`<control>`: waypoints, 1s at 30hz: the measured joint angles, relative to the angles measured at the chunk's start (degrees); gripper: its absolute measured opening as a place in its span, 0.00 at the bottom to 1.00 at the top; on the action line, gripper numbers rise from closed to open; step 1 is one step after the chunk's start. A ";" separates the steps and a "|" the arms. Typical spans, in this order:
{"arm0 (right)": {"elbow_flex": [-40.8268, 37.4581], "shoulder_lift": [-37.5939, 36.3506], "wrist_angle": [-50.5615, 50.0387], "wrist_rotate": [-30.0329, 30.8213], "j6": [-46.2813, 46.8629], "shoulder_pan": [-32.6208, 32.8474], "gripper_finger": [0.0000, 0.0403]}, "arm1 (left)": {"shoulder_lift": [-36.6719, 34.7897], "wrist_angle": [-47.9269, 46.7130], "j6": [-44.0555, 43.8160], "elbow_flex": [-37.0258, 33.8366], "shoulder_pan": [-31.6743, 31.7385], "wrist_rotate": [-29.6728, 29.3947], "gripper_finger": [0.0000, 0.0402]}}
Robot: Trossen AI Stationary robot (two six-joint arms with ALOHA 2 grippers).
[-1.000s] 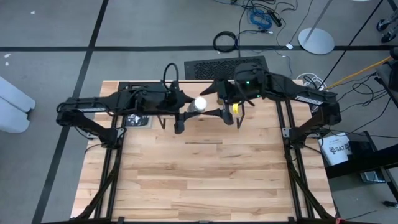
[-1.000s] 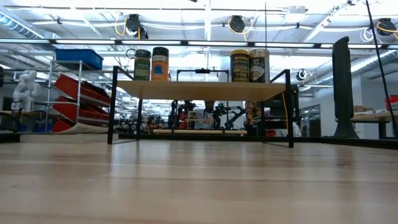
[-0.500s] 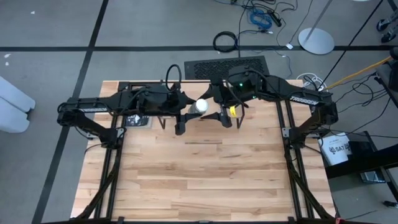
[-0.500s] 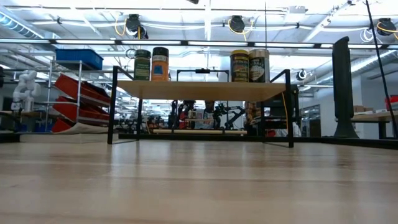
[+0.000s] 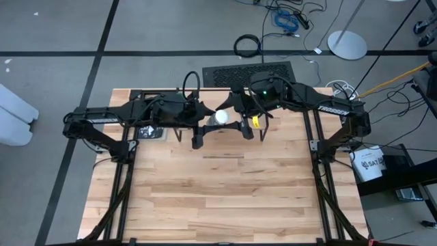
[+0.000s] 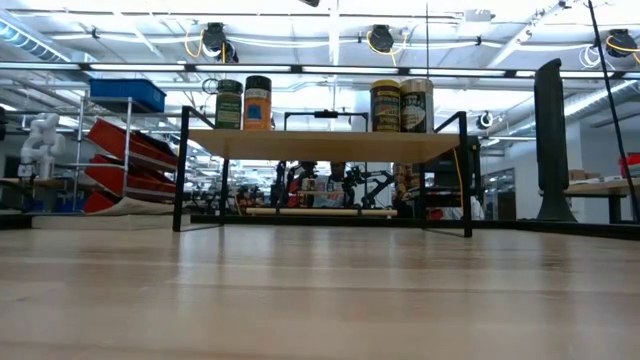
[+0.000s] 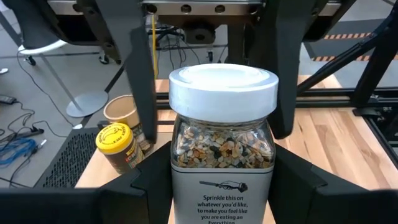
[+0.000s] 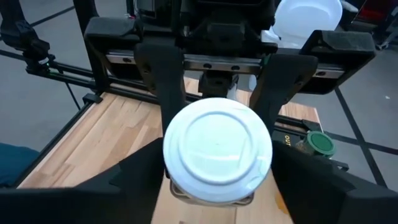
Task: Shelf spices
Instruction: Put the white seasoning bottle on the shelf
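Over the last second the right arm (image 5: 321, 106) has stayed close to the left arm (image 5: 102, 119) above the shelf (image 6: 330, 145), and its jaws have been narrowing around the white-lidded jar (image 5: 220, 117) — a handover, it seems, is under way. The left jaws clamp that jar by its body in mid-air, as the left wrist view shows. The right jaws straddle its lid, with a sliver of gap visible on one side, so they stand apart and are not yet gripping. Judging by this, the last spice is about to change hands before it is set down. The other four are on the plank already: the green-lidded jar (image 6: 229, 104) and the dark-lidded orange jar (image 6: 258, 102) toward one end, the yellow-lidded jar (image 6: 385, 106) and the tan-lidded jar (image 6: 416, 105) toward the other. The stretch between the two pairs is bare — the likely spot. The neighbours on either side could be knocked on the way down, and both arms crowd the same space. A flat black packet (image 5: 150, 132) lies on the surface (image 5: 225, 198) beside the shelf, clear of the work.
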 joint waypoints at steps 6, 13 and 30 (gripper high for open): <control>0.00 0.00 -0.16 0.00 0.00 0.02 0.52 | 0.00 0.04 0.01 0.00 0.02 0.00 0.50; 0.00 -0.01 -0.20 -0.01 0.42 0.12 0.46 | 0.00 0.00 -0.92 0.00 0.02 -0.07 0.54; 0.00 -0.05 0.53 3.19 0.48 0.01 0.47 | -3.26 -2.18 -3.05 -0.02 -0.12 -2.98 0.61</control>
